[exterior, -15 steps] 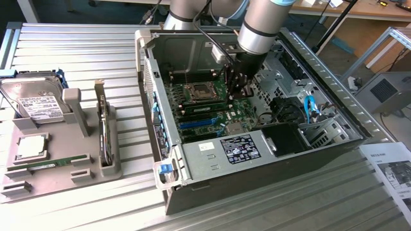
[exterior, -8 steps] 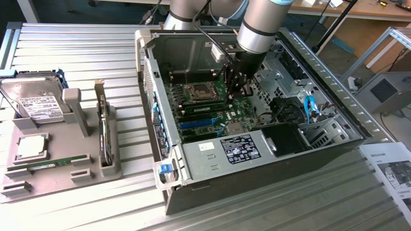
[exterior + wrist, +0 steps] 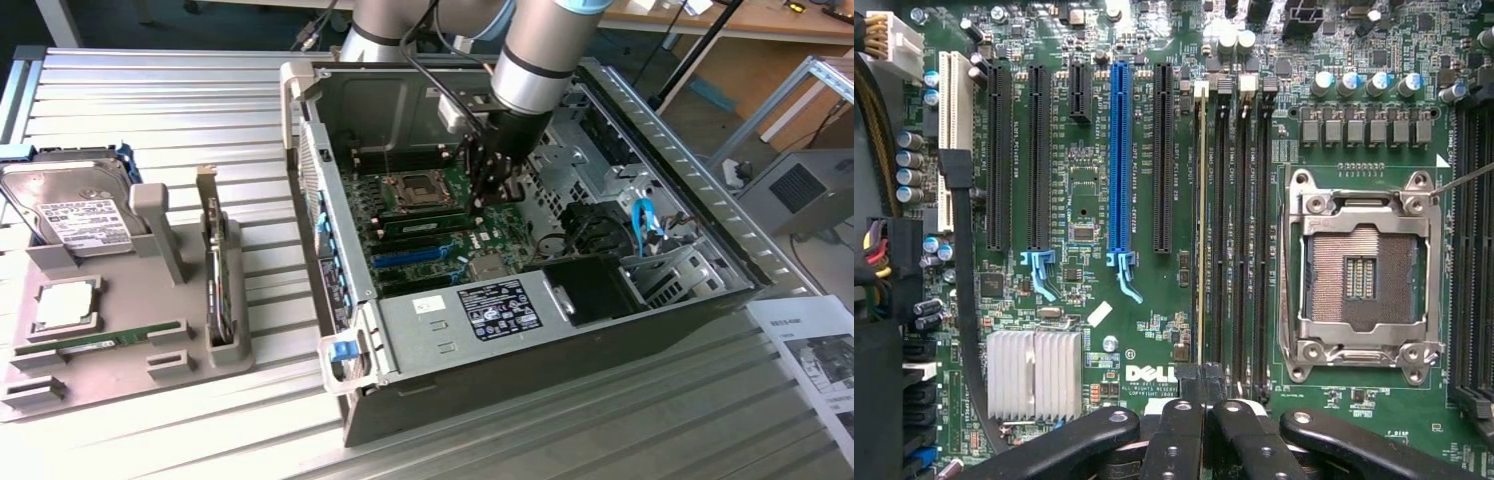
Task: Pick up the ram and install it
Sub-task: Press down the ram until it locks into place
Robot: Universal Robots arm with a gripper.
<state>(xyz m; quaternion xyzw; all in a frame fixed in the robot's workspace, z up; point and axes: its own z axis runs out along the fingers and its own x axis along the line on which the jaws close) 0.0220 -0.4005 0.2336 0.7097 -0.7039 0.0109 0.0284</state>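
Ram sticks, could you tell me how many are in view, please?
2. One ram stands slotted in the motherboard by the tool; a second ram lies on the tray. Others may be hidden.

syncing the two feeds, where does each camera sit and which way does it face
exterior view: off the arm, high up, looking down into the open computer case; the arm shows.
wrist view: on the wrist, facing the motherboard straight on; the tool shows.
shared: the motherboard's processor socket.
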